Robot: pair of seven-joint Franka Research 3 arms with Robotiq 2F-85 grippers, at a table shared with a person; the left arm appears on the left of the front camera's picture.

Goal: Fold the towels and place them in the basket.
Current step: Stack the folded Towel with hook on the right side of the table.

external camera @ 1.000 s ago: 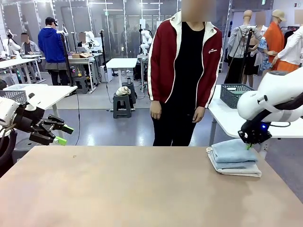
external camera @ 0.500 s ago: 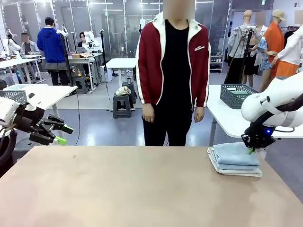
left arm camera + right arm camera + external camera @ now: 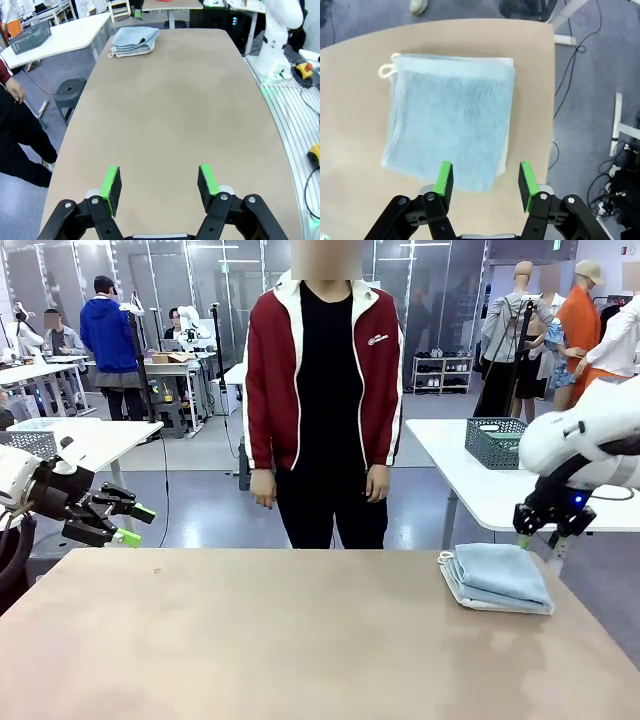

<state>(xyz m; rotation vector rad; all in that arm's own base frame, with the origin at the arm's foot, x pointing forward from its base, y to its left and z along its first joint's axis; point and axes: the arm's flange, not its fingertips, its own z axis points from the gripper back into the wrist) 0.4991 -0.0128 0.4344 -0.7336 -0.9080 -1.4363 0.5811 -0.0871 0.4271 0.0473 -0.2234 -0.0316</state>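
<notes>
Two folded towels lie stacked at the table's right side, the light blue towel (image 3: pixel 500 570) (image 3: pixel 452 115) on top and the cream-white towel (image 3: pixel 490 600) (image 3: pixel 506 150) showing at the edges beneath. In the left wrist view the stack (image 3: pixel 134 39) lies at the table's far end. My right gripper (image 3: pixel 535 538) (image 3: pixel 485 182) hovers open just above the stack's edge nearest the table rim, holding nothing. Off the table's left corner, my left gripper (image 3: pixel 138 524) (image 3: pixel 159 182) is open and empty. The dark grey mesh basket (image 3: pixel 497 440) (image 3: pixel 30 39) stands on a white table behind the right side.
A person in a red jacket (image 3: pixel 325 370) stands at the far side, hands down. A paler grey mesh basket (image 3: pixel 28 443) sits on a white table at the far left. The tan tabletop (image 3: pixel 280 640) is bare between the grippers.
My right gripper has opened, let go of the towel stack and lifted up and to the right of it. The person has stepped toward picture left. The left arm has not moved.
</notes>
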